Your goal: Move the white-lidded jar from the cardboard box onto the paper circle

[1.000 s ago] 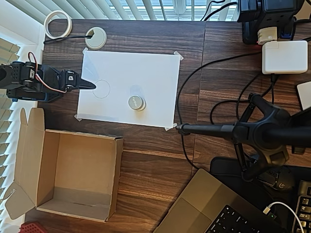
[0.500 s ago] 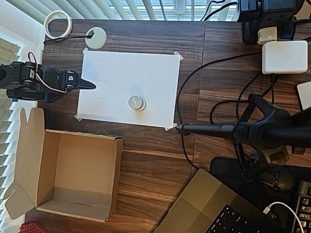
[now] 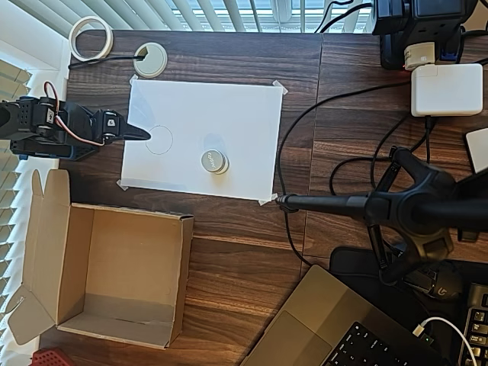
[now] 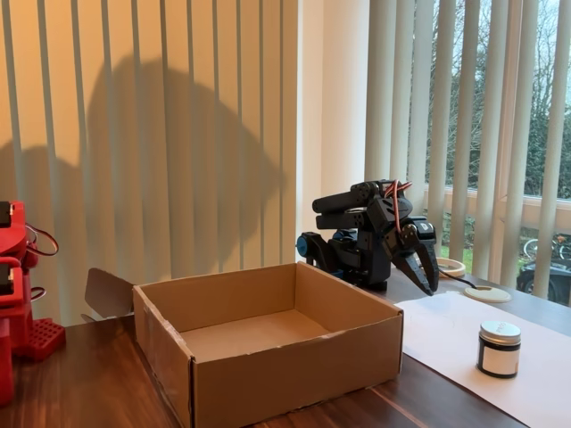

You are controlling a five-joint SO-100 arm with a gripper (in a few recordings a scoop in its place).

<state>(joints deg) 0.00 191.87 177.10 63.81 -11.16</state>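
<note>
A dark wood table (image 3: 229, 252) carries a white paper sheet (image 3: 229, 114) taped down at its corners. At eleven o'clock in the overhead view lies a ring of white tape (image 3: 91, 37), with a white cable grommet (image 3: 149, 59) just beside it. A white power adapter (image 3: 446, 89) sits at two o'clock. A black stand (image 3: 404, 210) reaches in from three o'clock, and a laptop (image 3: 335, 324) lies at five o'clock. Vertical blinds (image 4: 178, 134) hang behind the table.
</note>
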